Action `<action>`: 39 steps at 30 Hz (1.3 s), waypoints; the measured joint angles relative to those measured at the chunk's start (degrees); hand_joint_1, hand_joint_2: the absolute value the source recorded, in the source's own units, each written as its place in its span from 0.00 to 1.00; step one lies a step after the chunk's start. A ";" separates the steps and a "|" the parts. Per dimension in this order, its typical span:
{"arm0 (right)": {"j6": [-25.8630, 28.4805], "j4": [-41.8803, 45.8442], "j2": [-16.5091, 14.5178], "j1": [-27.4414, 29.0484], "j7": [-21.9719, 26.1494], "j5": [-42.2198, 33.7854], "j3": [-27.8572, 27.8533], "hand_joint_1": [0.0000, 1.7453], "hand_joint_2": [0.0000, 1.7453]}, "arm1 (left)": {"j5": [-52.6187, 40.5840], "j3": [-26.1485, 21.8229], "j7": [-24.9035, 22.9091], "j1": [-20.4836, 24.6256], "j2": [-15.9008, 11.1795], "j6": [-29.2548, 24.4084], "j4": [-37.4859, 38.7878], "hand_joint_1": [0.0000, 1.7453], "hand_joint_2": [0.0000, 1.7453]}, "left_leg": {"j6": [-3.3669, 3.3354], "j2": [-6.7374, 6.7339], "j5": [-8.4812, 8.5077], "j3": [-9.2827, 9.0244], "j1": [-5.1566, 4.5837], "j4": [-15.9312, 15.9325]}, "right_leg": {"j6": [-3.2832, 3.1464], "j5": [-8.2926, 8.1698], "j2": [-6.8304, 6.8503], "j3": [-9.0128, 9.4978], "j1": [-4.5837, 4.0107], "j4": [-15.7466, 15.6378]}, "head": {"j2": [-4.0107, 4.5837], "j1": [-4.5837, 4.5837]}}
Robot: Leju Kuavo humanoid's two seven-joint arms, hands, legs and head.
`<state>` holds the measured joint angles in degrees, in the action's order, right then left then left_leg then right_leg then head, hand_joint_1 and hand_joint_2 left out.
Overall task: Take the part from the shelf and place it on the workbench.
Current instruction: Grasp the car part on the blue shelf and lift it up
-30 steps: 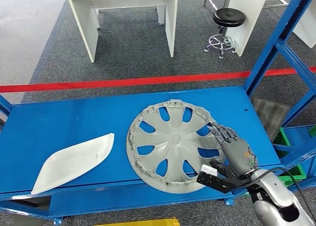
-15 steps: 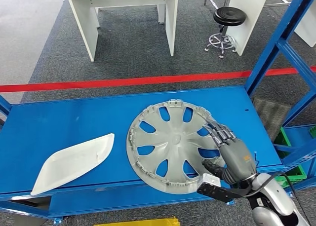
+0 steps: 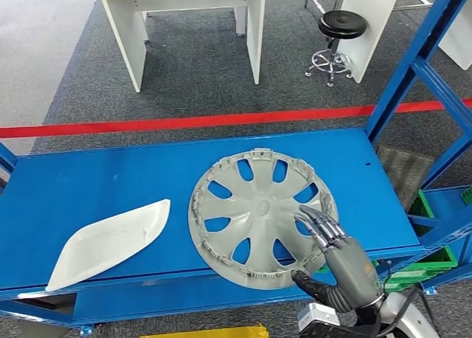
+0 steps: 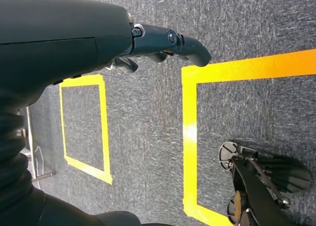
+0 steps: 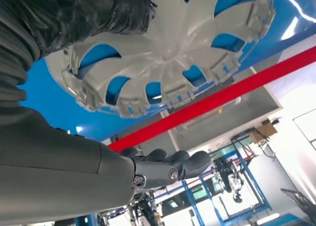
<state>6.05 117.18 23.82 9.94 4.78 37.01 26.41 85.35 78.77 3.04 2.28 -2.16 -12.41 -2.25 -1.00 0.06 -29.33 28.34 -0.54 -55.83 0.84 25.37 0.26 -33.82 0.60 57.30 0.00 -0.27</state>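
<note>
Your right wrist camera showed the grey wheel cover (image 5: 175, 43) lying on the blue shelf (image 5: 44, 107), the robot hand (image 5: 111, 167) at 7 o'clock of it, thumb stretched out, a red barrier tape (image 5: 238, 88) beyond.

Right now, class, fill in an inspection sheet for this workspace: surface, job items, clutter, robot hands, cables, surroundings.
Surface: blue shelf, flat.
Job items: grey wheel cover lying flat near the front edge.
Clutter: white curved panel lying apart from the cover.
Robot hands: right robot hand with fingers over the cover's rim, thumb below; left robot hand hanging over carpet.
Cables: black cable at the right wrist.
Surroundings: white table, black stool, red barrier tape.
</note>
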 joint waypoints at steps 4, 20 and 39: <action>-0.03 0.00 -0.04 0.24 -0.05 0.00 0.42 0.00 1.00 | 0.00 0.00 -0.01 0.00 0.02 0.00 0.00 0.00 1.00 | 0.00 0.00 0.00 0.00 0.00 0.00 | 0.00 0.00 0.00 0.00 0.00 0.00 | 0.00 0.00; 0.73 -5.41 -0.04 -0.25 -7.32 0.28 6.21 0.00 1.00 | -0.10 0.10 -1.66 0.06 -0.14 0.55 0.00 0.00 1.00 | 0.00 0.00 0.00 0.00 0.00 0.00 | 0.00 0.00 0.00 0.00 0.00 0.01 | 0.00 0.00; -1.07 -14.73 -1.27 -4.76 -8.86 1.73 7.64 0.00 1.00 | -0.22 1.36 -3.12 0.16 -0.39 1.11 -0.01 0.00 1.00 | 0.00 0.00 0.01 0.00 0.00 0.00 | 0.00 0.00 0.00 0.00 0.00 0.02 | 0.00 0.00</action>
<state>4.99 102.44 22.56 5.17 -4.08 38.75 34.05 85.13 80.13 -0.08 2.44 -2.55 -11.30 -2.26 -1.00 0.07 -29.32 28.34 -0.54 -55.83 0.84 25.36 0.25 -33.82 0.60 57.32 0.00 -0.27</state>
